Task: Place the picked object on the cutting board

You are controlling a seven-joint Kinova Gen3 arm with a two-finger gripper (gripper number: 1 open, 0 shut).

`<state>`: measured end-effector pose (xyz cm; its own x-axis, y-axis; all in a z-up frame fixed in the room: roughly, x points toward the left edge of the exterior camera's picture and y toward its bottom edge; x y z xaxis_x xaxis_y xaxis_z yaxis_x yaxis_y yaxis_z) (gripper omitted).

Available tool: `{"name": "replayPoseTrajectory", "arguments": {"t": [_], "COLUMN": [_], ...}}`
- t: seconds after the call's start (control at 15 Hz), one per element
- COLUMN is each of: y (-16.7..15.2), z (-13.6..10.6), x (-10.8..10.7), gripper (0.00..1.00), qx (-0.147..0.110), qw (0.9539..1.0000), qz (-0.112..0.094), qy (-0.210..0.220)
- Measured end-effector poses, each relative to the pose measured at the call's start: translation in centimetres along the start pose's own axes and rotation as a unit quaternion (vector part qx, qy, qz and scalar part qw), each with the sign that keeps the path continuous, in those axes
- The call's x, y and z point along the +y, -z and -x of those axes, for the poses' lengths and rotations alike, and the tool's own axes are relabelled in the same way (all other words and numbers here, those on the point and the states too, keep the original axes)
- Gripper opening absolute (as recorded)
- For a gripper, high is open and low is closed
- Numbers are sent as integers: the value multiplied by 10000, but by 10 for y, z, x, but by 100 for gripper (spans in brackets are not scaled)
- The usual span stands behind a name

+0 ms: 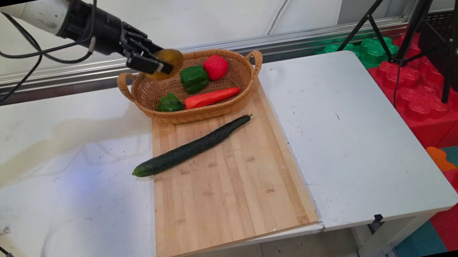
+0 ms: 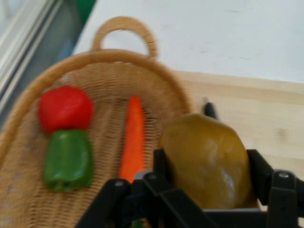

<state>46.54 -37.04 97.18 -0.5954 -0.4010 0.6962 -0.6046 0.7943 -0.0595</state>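
- A brownish-yellow potato (image 2: 206, 161) sits clamped between the two black fingers (image 2: 259, 173) of the gripper (image 1: 154, 65), which grasps it from both sides.
- The gripper holds the potato in the air over the left end of a woven basket (image 1: 243, 75), just above its rim.
- Inside the basket, below and ahead of the gripper, lie a green pepper (image 1: 194, 79), a red tomato and an orange-red carrot (image 1: 211, 97) with a leafy green top (image 1: 169, 103).
- In the hand view the carrot lies just beside the potato, with the green pepper and red tomato farther to that side.
- The basket rests on the far end of a wooden cutting board (image 1: 230, 192).
- A long dark cucumber (image 1: 193, 146) lies slantwise on the board, nearer the camera than the gripper and apart from the basket, its thick end reaching past the board's edge onto the white table (image 1: 350, 137).
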Motion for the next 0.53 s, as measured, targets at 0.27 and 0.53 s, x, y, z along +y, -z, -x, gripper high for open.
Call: {"name": "replayPoseTrajectory", "arguments": {"t": [0.27, 0.53], "y": [1, -11], "z": [-1, 0], "x": [20, 46], "gripper": [0, 0], "qx": [45, 17], "qw": [9989, 9960], "qz": [410, 775], "qy": [-222, -453]}}
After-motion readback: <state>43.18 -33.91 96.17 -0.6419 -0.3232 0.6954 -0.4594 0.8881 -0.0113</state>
